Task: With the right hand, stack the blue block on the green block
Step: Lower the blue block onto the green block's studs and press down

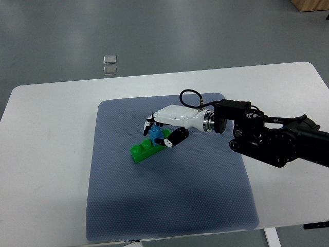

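A green block (142, 151) lies on the blue-grey mat (169, 206), slanting from lower left to upper right. The blue block (156, 135) sits just right of the green block's middle, held in the curled fingers of my right hand (160, 135). The white hand reaches in from the right on a black arm (277, 139). Whether the blue block rests on the green one or hovers just above it, I cannot tell. Fingers hide part of the blue block.
The mat covers the middle of a white table (46, 154). Beyond the table's far edge, two small clear squares (109, 64) lie on the grey floor. A wooden corner (311, 5) shows at the top right.
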